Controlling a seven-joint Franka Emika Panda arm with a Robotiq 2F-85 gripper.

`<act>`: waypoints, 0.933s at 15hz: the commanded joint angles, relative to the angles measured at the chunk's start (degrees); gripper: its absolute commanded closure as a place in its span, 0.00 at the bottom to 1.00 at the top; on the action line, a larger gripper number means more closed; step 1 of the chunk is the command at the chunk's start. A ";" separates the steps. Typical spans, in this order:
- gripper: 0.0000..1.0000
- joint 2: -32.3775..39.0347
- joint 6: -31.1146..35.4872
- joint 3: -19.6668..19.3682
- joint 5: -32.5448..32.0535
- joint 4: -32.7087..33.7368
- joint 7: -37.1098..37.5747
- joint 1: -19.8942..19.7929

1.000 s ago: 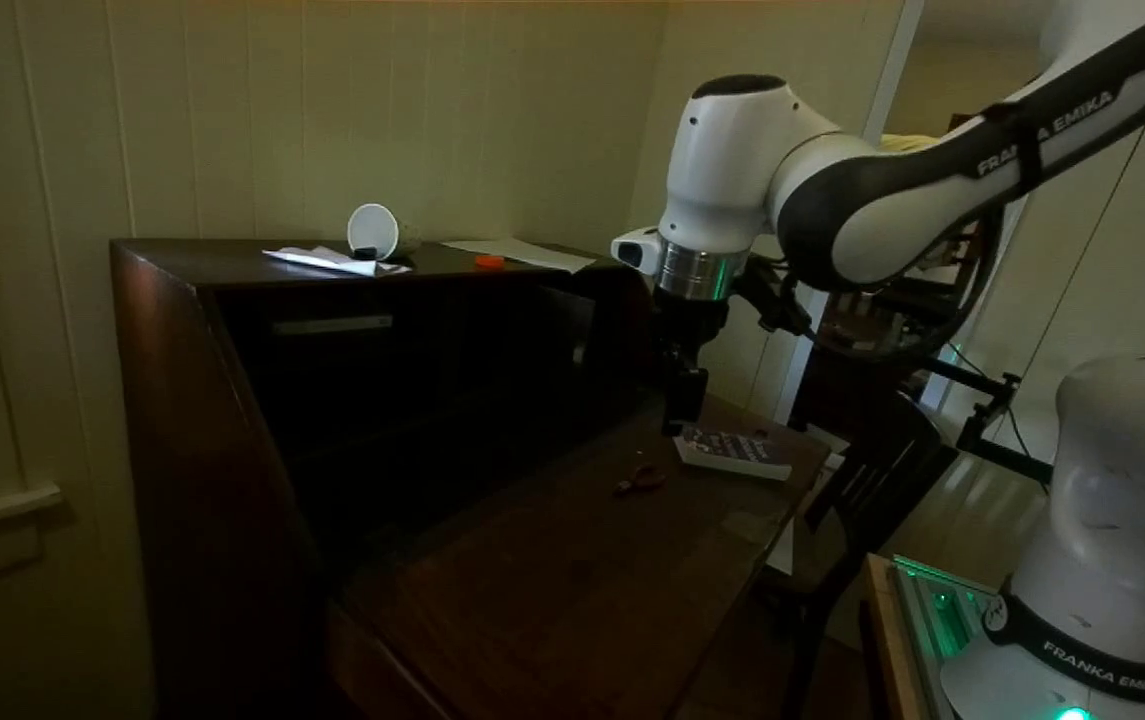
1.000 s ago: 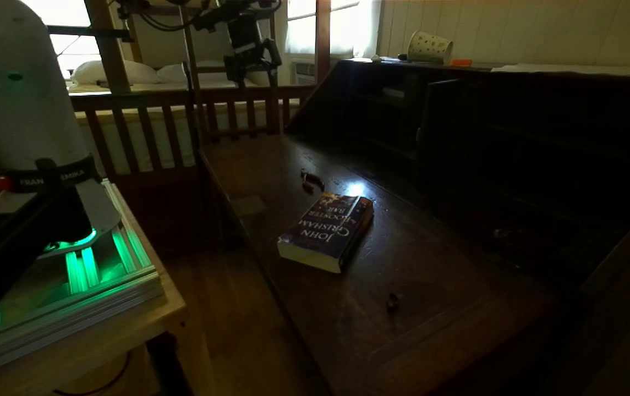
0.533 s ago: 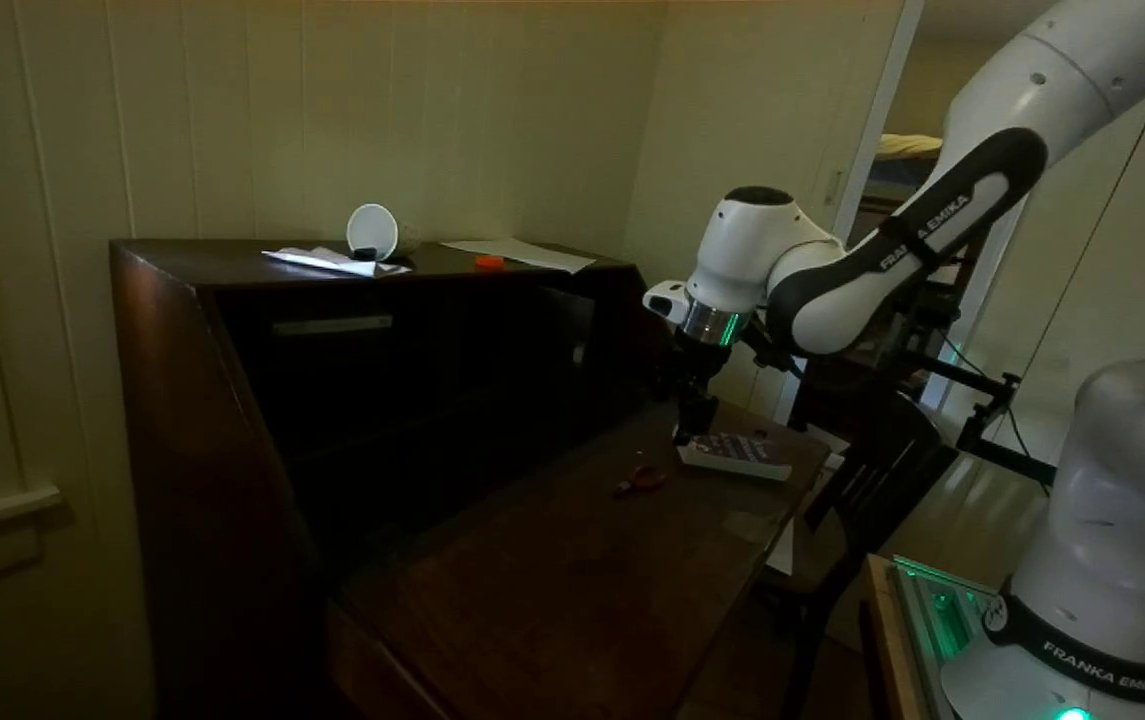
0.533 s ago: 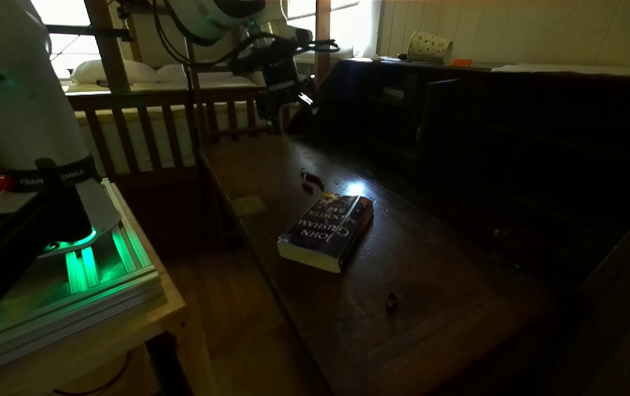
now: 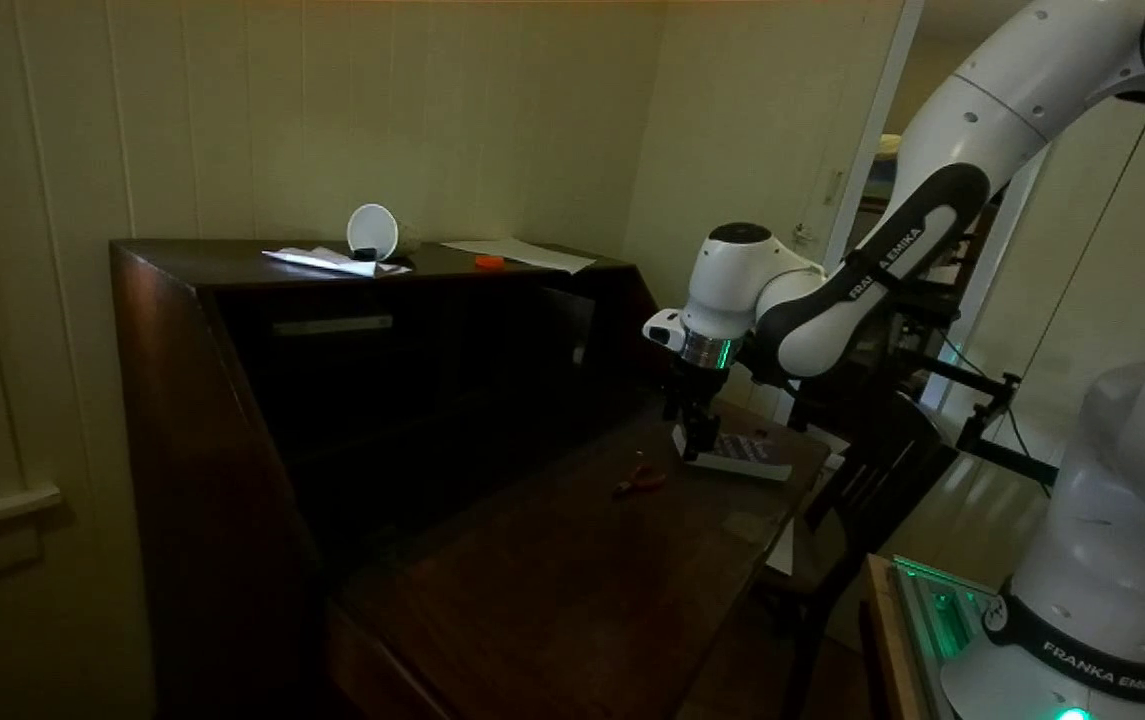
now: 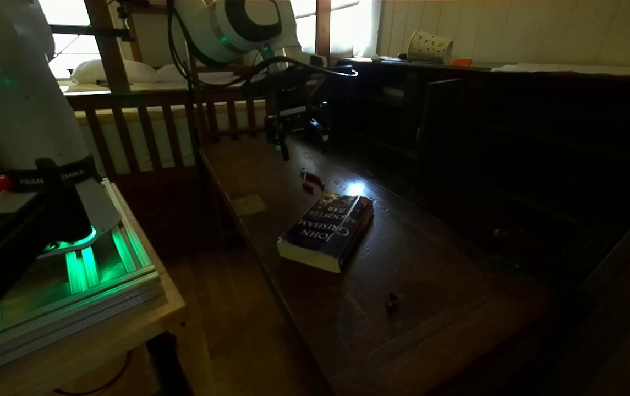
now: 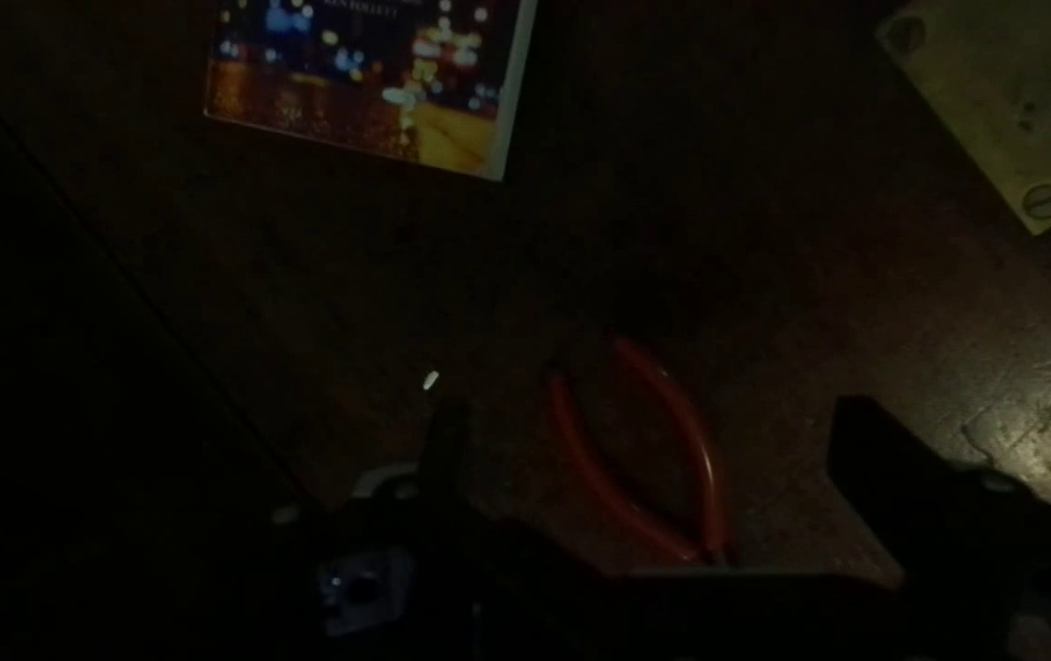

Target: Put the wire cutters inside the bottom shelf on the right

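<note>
- Brown wood fills the left of an exterior view: the cabinet (image 5: 167,420), rising along the back edge of the worktop (image 5: 532,590). Its shelves (image 5: 372,400) lie in shadow; I cannot tell the compartments apart low on the right.
- On the cabinet's top, left to right, I see crumpled paper (image 5: 327,261), a spotted cup (image 6: 430,48) on its side, an orange disc (image 5: 489,262) and a flat sheet (image 5: 522,253).
- Next come the wire cutters (image 7: 709,477), flat on the worktop between its back and outer edges, well in from the corners. Their red handles spread towards a thick book (image 5: 740,460).
- My end effector (image 6: 305,153) hangs over the worktop near them, pointing down, its fingers (image 7: 874,450) parted wide. My wrist view shows the handles between the fingers with a gap on both sides; the cutting end is hidden.
- Right of it, the book lies cover up, near the outer edge, towards the right corner. It shows partly behind my fingers in an exterior view, apart from them in the wrist view.
- A pale metal plate (image 5: 750,527) sits at the outer edge.
- Past that edge stand a dark chair (image 5: 887,505) and, furthest right, my white arm (image 5: 1112,480).
</note>
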 commanded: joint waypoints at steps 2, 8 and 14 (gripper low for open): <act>0.00 1.31 3.19 -0.65 0.25 0.34 -2.14 -0.36; 0.00 8.29 23.60 0.17 12.36 -1.19 -22.12 -3.74; 0.00 16.12 30.59 11.66 12.96 1.09 -33.30 -15.28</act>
